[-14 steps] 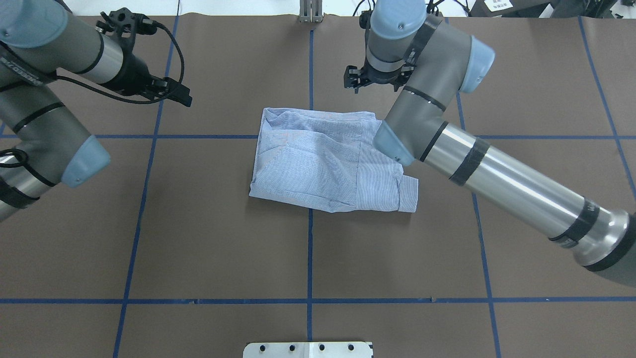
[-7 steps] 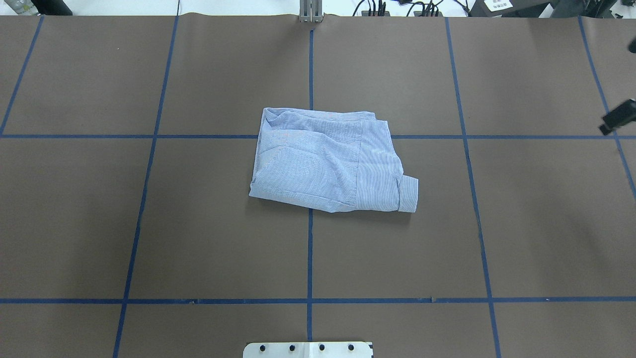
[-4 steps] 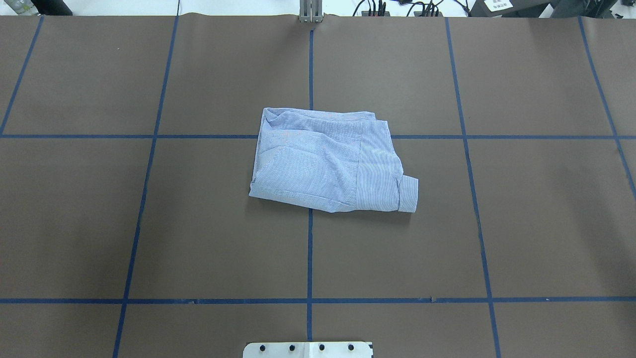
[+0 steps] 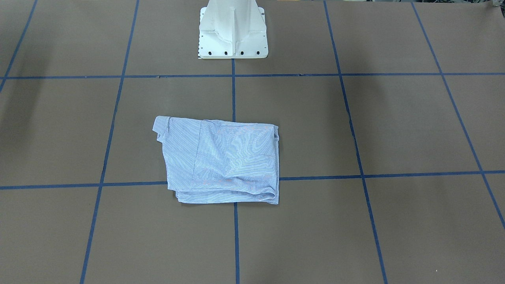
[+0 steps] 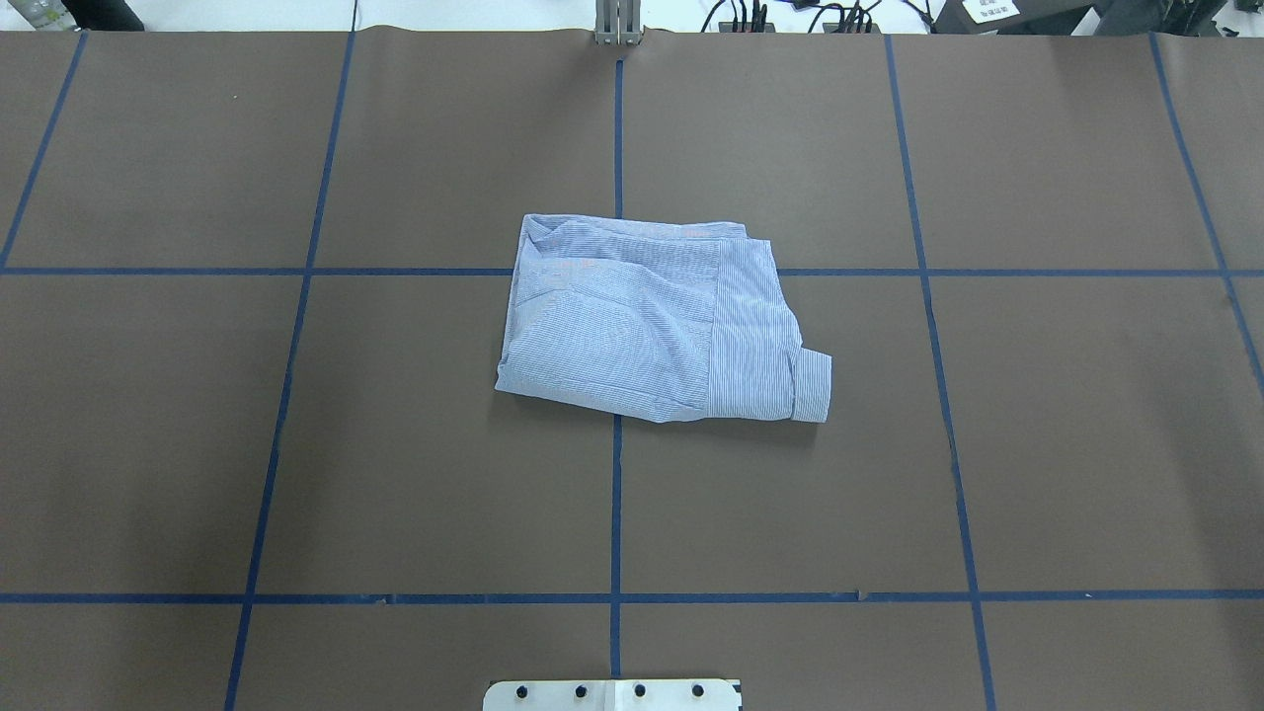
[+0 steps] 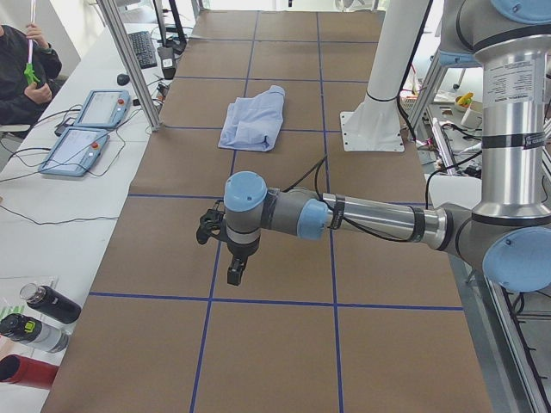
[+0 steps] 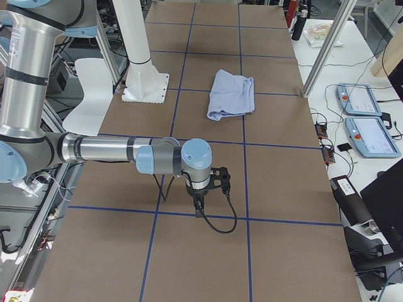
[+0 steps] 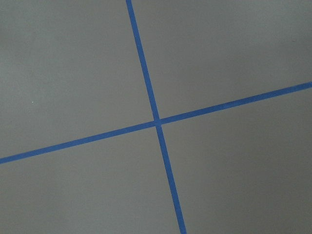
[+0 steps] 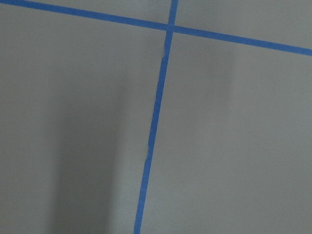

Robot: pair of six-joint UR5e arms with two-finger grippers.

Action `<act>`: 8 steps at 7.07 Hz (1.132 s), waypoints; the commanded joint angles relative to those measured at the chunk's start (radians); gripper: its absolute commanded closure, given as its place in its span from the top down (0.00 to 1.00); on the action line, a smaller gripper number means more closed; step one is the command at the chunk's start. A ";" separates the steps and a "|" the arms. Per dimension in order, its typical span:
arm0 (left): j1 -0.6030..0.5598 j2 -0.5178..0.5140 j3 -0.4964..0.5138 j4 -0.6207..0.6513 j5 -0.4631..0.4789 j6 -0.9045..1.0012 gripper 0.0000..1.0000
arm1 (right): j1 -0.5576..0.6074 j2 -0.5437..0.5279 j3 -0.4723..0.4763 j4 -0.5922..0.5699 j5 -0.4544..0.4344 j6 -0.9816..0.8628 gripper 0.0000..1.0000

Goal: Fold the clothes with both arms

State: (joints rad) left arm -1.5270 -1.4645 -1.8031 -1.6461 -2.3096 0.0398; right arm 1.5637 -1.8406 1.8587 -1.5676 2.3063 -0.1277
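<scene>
The light blue striped shirt lies folded into a rough rectangle near the middle of the brown-covered table, across a crossing of blue tape lines, with one buttoned cuff poking out at the corner nearest the robot's right. The cloth looks light, soft and limp, likely to sag and slip out of its layers if lifted by a single point. Should it need tidying, the doubled edge along the far side or the loose cuff corner look like the safest places to pinch. The fold itself appears finished, if slightly rumpled. Beyond it stands the white pedestal base. Both arms are well apart from the garment. The left arm reaches out high over bare table with the left gripper pointing down and touching nothing. The right arm mirrors it, and the right gripper also holds nothing. How far either gripper's jaws are parted cannot be told from the side views, and the wrist cameras show only tape and table.
</scene>
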 commanded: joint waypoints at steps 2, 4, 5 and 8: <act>0.002 0.023 -0.007 0.002 -0.007 0.002 1.00 | -0.001 -0.003 0.004 0.001 -0.001 0.006 1.00; 0.007 0.027 -0.008 0.002 -0.007 0.002 1.00 | 0.001 -0.003 0.005 0.001 -0.001 0.016 1.00; 0.004 0.061 -0.004 0.000 -0.002 0.014 1.00 | 0.001 -0.003 0.005 0.001 -0.001 0.016 1.00; 0.001 0.104 -0.038 -0.001 0.006 0.037 1.00 | 0.001 -0.003 0.010 0.001 -0.001 0.016 1.00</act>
State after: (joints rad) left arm -1.5267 -1.3695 -1.8301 -1.6470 -2.3064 0.0710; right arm 1.5646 -1.8439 1.8672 -1.5662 2.3056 -0.1120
